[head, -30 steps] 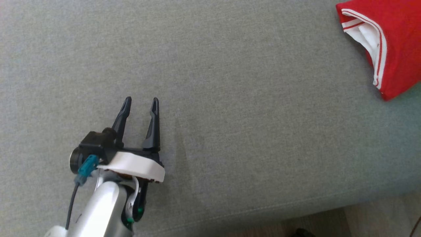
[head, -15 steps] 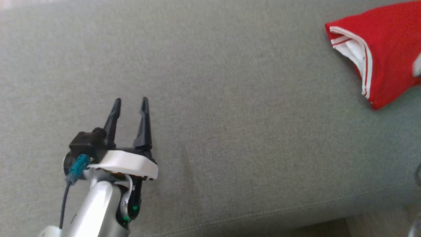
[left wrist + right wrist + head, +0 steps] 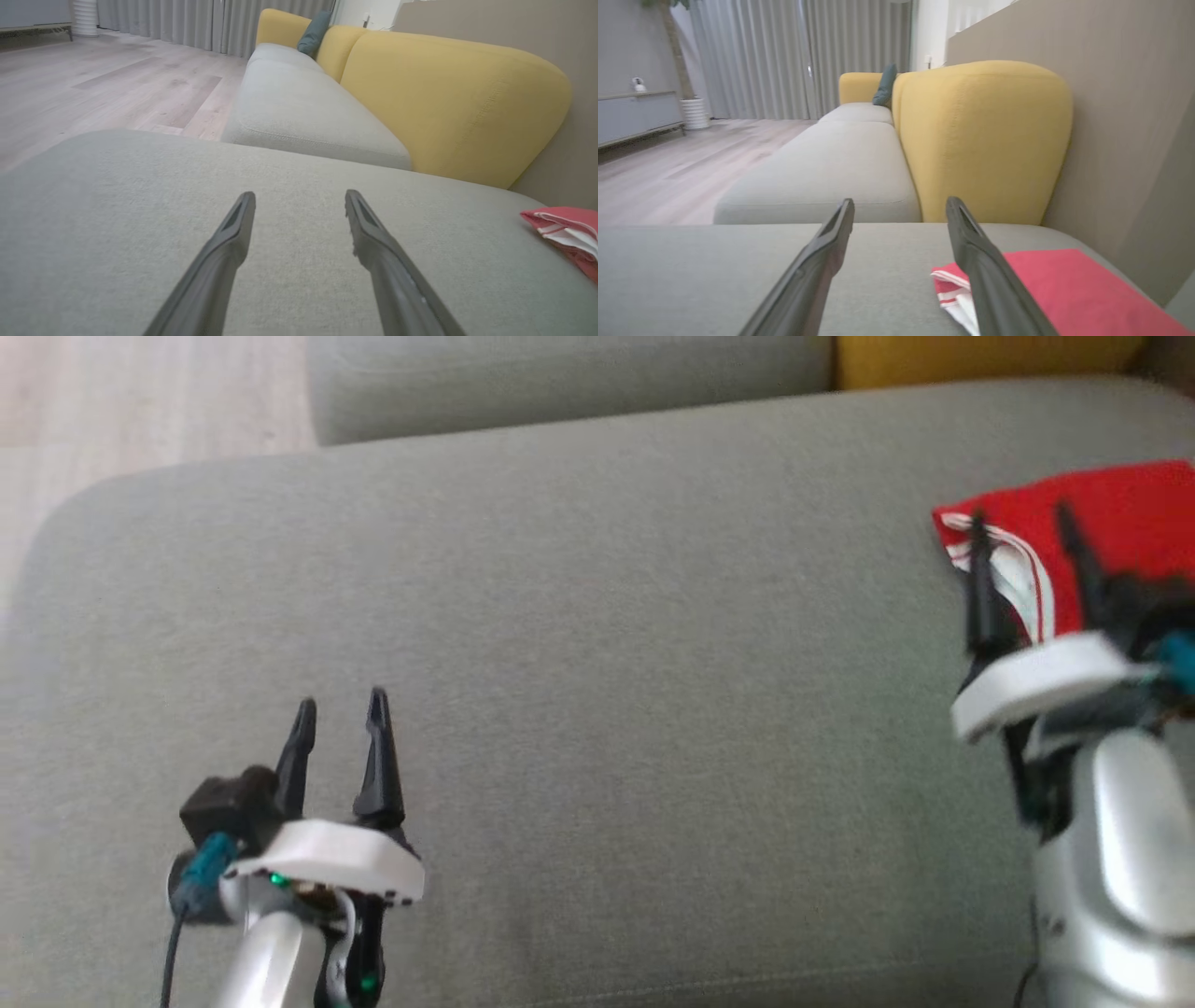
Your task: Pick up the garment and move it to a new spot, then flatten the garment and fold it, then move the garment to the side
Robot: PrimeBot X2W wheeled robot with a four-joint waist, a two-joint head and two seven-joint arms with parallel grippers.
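A folded red garment [image 3: 1120,513] with white trim lies at the far right of the grey sofa cushion [image 3: 597,663]; it also appears as the red garment [image 3: 567,228] and the red garment [image 3: 1064,284]. My right gripper [image 3: 1022,523] hovers open just in front of the garment's near edge, nothing between its fingers. My left gripper [image 3: 338,709] stands open over bare cushion at the lower left, far from the garment. In the wrist views the left gripper [image 3: 299,198] and right gripper [image 3: 900,205] both show spread, empty fingers.
The cushion's rounded left edge meets wooden floor [image 3: 140,392]. A second grey seat [image 3: 299,107] and yellow backrests [image 3: 980,140] lie beyond. A tan wall [image 3: 1125,116] runs along the right, close behind the garment.
The head camera has tilted up, bringing the cushion's far edge and floor into view. My right arm has come into view in front of the garment. Both grippers stay open.
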